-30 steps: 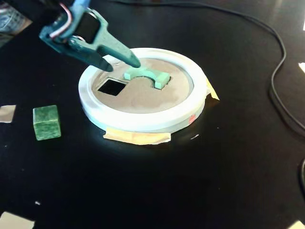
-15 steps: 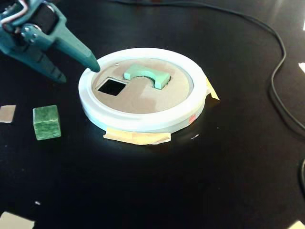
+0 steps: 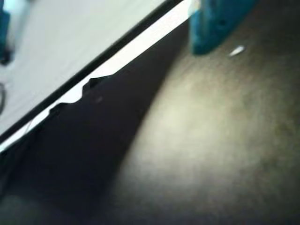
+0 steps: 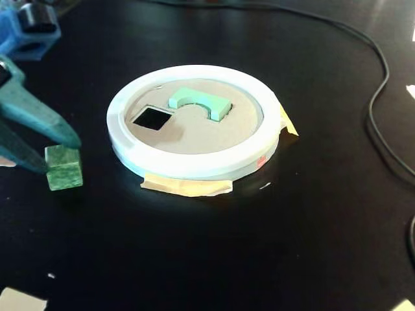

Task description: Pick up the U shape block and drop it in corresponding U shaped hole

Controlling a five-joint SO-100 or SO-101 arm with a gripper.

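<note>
U shape block [image 4: 197, 102] seated in tan disc [image 4: 194, 133] | black table [image 4: 272, 246] | end effector [image 4: 55, 155] spread beside green cube [image 4: 63, 167]

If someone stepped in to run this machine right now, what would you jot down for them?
Claw: open, holding nothing, its teal tips at the left edge of the fixed view, around the top of the dark green cube.
U shape block: on the tan disc inside the white ring, sitting in the U shaped hole but still poking up, not dropped through.
Square hole: empty.
Done: block released at its hole.
Left: it may need a nudge to fall in fully. The wrist view is too blurred to help.
</note>
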